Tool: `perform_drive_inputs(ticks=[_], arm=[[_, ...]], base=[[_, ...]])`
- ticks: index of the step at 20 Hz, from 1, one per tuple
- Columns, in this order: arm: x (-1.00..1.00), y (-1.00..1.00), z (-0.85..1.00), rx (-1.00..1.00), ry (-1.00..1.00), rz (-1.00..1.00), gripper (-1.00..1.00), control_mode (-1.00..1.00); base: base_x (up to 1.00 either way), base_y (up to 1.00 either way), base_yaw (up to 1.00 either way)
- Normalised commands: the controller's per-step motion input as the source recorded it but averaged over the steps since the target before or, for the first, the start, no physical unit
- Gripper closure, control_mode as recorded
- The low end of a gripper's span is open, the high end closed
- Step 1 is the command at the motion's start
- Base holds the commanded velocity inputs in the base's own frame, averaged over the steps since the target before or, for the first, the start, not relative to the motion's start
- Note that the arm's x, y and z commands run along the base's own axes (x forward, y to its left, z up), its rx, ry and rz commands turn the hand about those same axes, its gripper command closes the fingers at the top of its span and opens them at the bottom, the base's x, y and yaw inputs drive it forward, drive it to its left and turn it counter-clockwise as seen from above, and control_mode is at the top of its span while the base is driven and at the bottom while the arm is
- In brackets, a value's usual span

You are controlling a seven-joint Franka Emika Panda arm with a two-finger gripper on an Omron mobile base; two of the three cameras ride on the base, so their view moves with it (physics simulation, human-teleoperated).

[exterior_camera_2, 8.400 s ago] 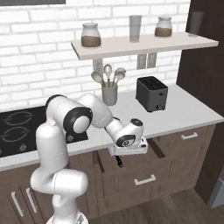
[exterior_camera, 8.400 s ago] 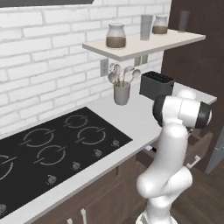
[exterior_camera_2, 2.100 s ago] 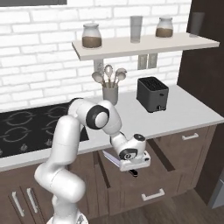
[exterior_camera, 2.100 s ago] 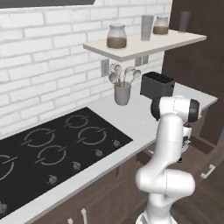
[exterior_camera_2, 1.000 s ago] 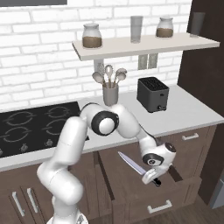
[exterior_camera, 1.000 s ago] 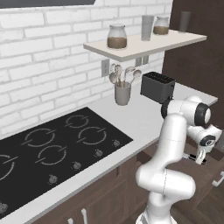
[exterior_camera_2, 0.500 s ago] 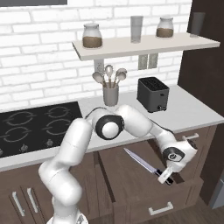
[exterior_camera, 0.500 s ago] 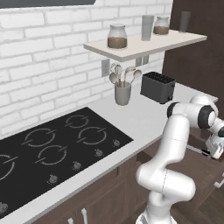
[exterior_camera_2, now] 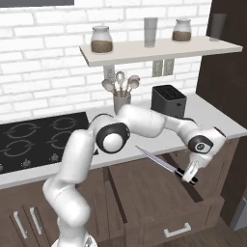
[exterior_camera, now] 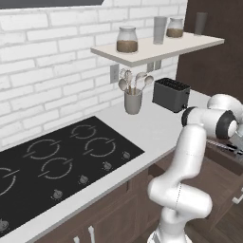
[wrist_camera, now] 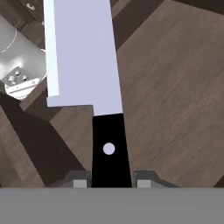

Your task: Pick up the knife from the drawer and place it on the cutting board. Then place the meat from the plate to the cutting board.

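Fingers (exterior_camera_2: pixel 188 174) clenched on knife (exterior_camera_2: pixel 159 162) handle, blade pointing to 10 o'clock in right base view, held above open drawer (exterior_camera_2: pixel 164 205), above desk (exterior_camera_2: pixel 212 118) edge.

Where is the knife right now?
The knife is held in the gripper, up in the air over the open drawer, right of the stove.
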Motion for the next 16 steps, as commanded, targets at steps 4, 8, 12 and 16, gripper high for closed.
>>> perform_drive_inputs(ticks=[4,8,12,16], arm=[[0.00,0.46,0.98,-0.05,0.00,-0.03,1.00,-1.00],[0.04,0.58,0.84,0.00,-0.03,-0.31,1.00,-1.00],[0.22,0.72,0.76,-0.04,-0.08,-0.45,1.00,-1.00],[0.21,0.82,0.25,-0.08,-0.02,-0.50,1.00,-1.00]], base=[[0.00,0.00,0.00],[0.00,0.00,0.00],[0.00,0.00,0.00],[0.00,0.00,0.00]])
